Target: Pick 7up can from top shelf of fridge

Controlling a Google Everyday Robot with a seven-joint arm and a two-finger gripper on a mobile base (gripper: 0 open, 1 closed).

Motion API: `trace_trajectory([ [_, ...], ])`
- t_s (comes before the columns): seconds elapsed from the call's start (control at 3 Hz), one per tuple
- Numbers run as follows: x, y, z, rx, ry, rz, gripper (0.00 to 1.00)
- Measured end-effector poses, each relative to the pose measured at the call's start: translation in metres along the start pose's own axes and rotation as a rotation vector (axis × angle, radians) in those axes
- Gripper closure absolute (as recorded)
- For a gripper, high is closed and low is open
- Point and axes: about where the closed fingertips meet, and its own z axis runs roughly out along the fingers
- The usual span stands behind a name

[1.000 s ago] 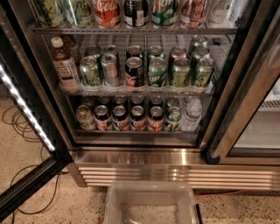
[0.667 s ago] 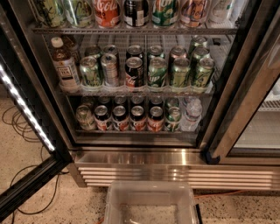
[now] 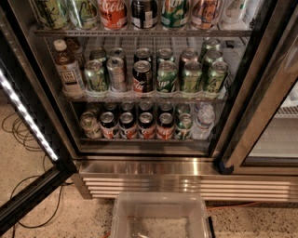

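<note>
The gripper was out of view, so whether it was open or closed could not be told. Nearest the camera, a clear plastic bin [image 3: 160, 204] sat on the floor just in front of the fridge [image 3: 186, 179]. The door [image 3: 32, 197] stood open at the left. Farther up, the 7up can [image 3: 175, 13] stood upright on the top shelf [image 3: 139, 32], just right of a dark can [image 3: 144, 13], with a red Coca-Cola can [image 3: 113, 13] further left

Upper cans [image 3: 174, 13] cropped, one perhaps 7up; tool unseen.
</note>
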Motion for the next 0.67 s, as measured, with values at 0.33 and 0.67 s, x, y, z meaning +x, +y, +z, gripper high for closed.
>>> trace_trajectory([
  [0.33, -0.001, -0.009, -0.01, -0.048, -0.054, -0.053, 1.0],
  [0.67, 0.01, -0.016, -0.016, -0.058, -0.059, -0.09, 1.0],
])
